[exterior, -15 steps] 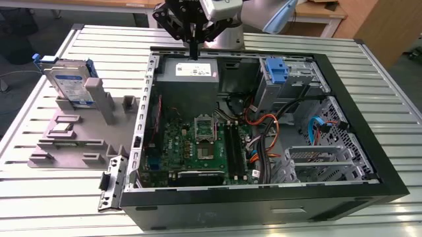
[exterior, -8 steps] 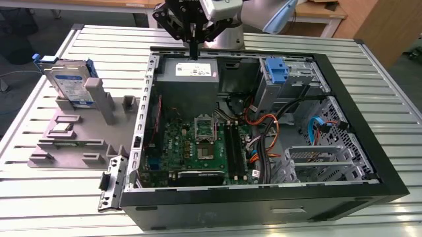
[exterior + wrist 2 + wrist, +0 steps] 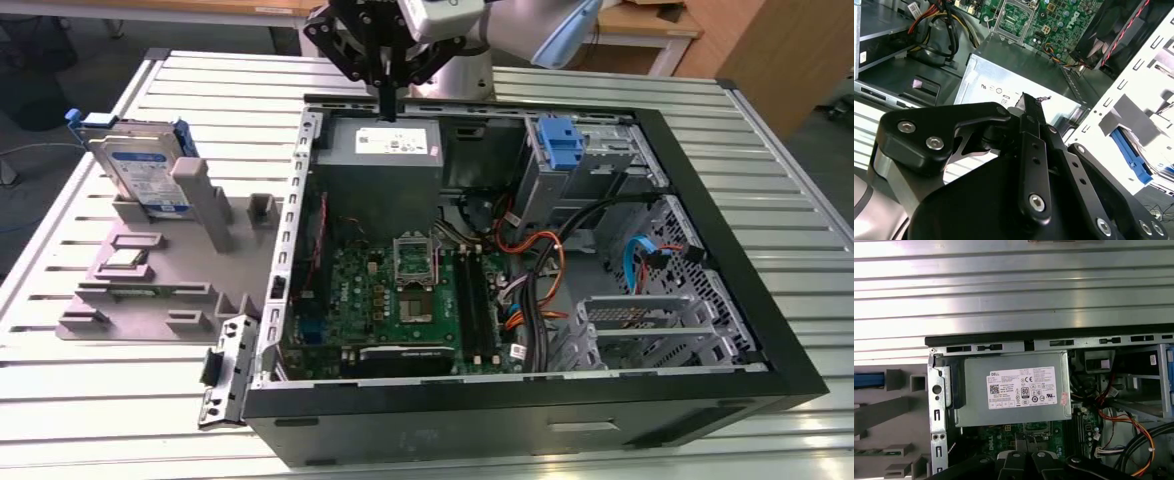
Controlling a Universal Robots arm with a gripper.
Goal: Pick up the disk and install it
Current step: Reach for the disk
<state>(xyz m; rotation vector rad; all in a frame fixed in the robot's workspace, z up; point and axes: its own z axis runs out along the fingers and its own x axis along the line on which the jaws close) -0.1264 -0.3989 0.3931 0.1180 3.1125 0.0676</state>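
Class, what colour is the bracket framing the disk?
Blue bracket around the disk; the exterior view shows it best.

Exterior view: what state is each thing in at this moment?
Disk: standing upright in the grey holder, outside the case, not held.
Hand: shut, empty, hanging above the power supply.
Computer case: lying on its side, side panel off, inside exposed.
Blue caddy: sitting in a bay inside the case.
Power supply: mounted in the case.
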